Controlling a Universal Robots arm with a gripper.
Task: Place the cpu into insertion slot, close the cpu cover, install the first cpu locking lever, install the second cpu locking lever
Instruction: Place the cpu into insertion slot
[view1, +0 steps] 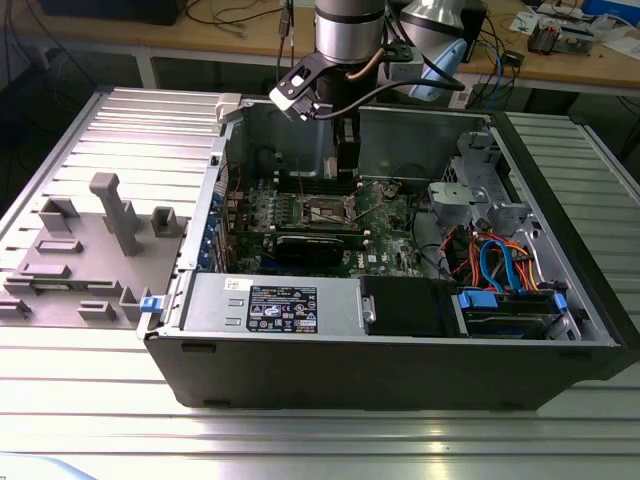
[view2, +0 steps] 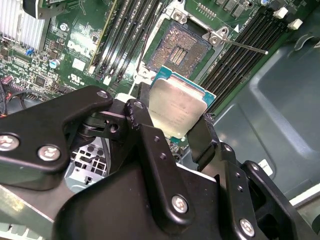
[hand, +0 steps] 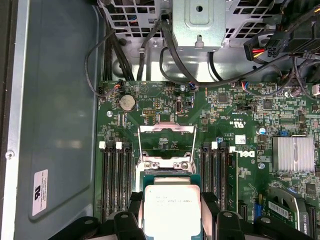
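Observation:
My gripper (view2: 172, 127) is shut on the cpu (view2: 177, 105), a flat square chip with a dull silver top and a green edge, pinched on two opposite sides. It hangs above the board, just short of the insertion slot (view2: 180, 47), whose dark pin field lies bare inside a silvery rim. In the first wrist view the cpu (hand: 171, 205) sits between the fingers (hand: 131, 212), with the cpu cover (hand: 166, 131) swung up open behind the socket. A thin locking lever (view2: 246, 46) sticks out free beside the slot. The exterior view has the gripper (view1: 345, 160) inside the case above the insertion slot (view1: 328, 210).
Long memory slots (hand: 116, 180) flank the socket on both sides. A finned heat sink (hand: 293, 154) and a long black card (view1: 320, 245) lie near it. Cables and a drive cage (view1: 490, 200) fill the exterior view's right. Case walls (view1: 400, 125) close in. Grey fixtures (view1: 110, 215) stand outside.

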